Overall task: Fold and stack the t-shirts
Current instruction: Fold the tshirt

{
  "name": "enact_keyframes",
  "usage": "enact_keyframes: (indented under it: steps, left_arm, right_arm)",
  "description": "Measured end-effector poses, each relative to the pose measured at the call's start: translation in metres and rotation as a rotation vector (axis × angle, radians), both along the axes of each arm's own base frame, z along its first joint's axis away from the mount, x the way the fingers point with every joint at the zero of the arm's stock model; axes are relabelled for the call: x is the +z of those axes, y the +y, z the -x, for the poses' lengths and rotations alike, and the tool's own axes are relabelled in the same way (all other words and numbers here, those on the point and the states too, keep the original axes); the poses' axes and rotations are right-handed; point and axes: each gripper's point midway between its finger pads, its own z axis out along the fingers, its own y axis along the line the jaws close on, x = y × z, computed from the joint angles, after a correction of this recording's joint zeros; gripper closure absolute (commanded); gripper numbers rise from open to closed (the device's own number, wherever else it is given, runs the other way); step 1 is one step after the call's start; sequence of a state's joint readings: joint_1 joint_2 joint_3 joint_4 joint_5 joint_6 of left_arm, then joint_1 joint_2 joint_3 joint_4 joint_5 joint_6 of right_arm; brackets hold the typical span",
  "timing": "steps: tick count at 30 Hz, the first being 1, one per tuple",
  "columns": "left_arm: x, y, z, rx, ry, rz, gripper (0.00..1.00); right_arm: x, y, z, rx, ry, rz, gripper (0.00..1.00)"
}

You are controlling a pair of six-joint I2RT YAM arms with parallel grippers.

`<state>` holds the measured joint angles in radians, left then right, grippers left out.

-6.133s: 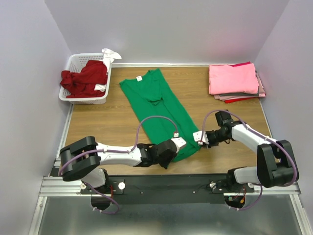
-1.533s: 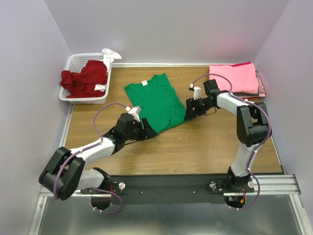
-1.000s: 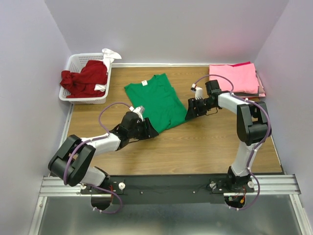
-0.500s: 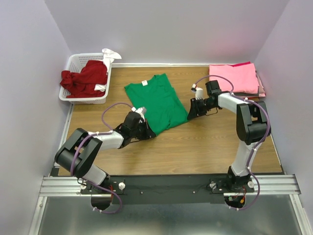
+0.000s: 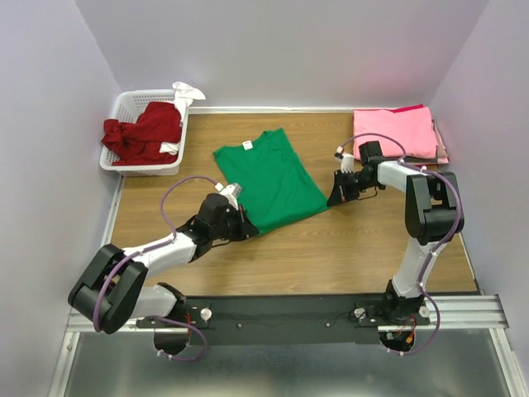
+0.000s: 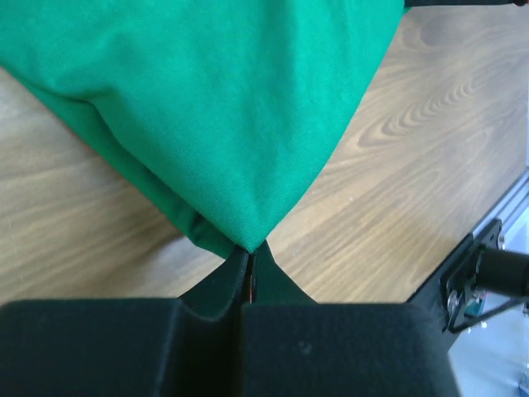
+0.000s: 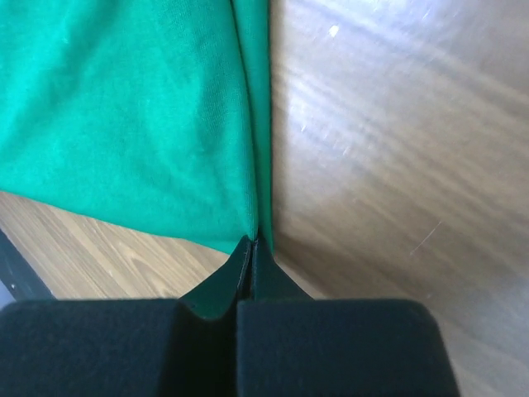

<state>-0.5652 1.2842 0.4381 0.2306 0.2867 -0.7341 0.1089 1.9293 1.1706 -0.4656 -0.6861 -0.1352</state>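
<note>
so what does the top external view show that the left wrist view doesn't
Only the top external view: the white basket with a dark red shirt, the pink stack, and the right gripper shut on the right corner of the green t-shirt. Only the left wrist view: close up, the left gripper pinching a pointed corner where the fabric lies doubled. Both: the green t-shirt, the wooden table and the left gripper at the shirt's near corner.

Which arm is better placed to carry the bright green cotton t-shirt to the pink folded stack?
Likely right: right gripper pinches the green t-shirt at its corner nearest the pink stack; left gripper holds the far corner.
</note>
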Motion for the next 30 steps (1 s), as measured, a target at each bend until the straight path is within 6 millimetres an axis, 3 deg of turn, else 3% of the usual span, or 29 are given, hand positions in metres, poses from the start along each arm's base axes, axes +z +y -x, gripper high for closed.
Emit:
enact_keyframes:
  steps: [4,8,13,15,19,21,22,24,25,26,27,30]
  left_arm:
    - [-0.006,0.003,0.013,-0.023,0.027,-0.002,1.00]
    - [-0.025,0.009,0.036,-0.060,0.094,-0.006,1.00]
    - [-0.029,0.009,0.051,-0.093,0.130,0.011,1.00]
    - [-0.026,0.007,0.055,-0.103,0.135,0.027,0.94]
    - [-0.020,0.006,0.061,-0.111,0.137,0.051,0.71]
    - [-0.016,0.006,0.065,-0.113,0.141,0.062,0.63]
    - [-0.013,0.006,0.066,-0.114,0.136,0.070,0.50]
    - [-0.005,0.006,0.069,-0.109,0.137,0.089,0.41]
    - [0.001,0.005,0.070,-0.112,0.124,0.100,0.37]
    - [0.007,0.005,0.071,-0.112,0.116,0.115,0.35]
    - [0.018,0.005,0.073,-0.116,0.094,0.136,0.34]
    - [0.048,0.005,0.074,-0.124,0.035,0.169,0.30]
  right_arm:
    - [0.004,-0.003,0.009,0.016,-0.007,0.015,1.00]
    - [0.016,-0.005,0.019,0.044,-0.037,0.025,0.99]
    - [0.022,-0.010,0.042,0.087,-0.040,0.038,1.00]
    - [0.022,-0.012,0.055,0.111,-0.033,0.046,1.00]
    - [0.032,-0.016,0.070,0.168,-0.046,0.061,1.00]
    - [0.036,-0.019,0.078,0.210,-0.055,0.069,0.90]
    - [0.036,-0.020,0.082,0.230,-0.051,0.073,0.85]
    - [0.036,-0.024,0.095,0.289,-0.033,0.083,0.71]
    - [0.035,-0.027,0.104,0.326,-0.016,0.090,0.57]
    - [0.035,-0.028,0.108,0.339,-0.009,0.093,0.57]
    - [0.035,-0.031,0.115,0.362,0.006,0.102,0.41]
    - [0.045,-0.042,0.132,0.443,-0.040,0.141,0.28]
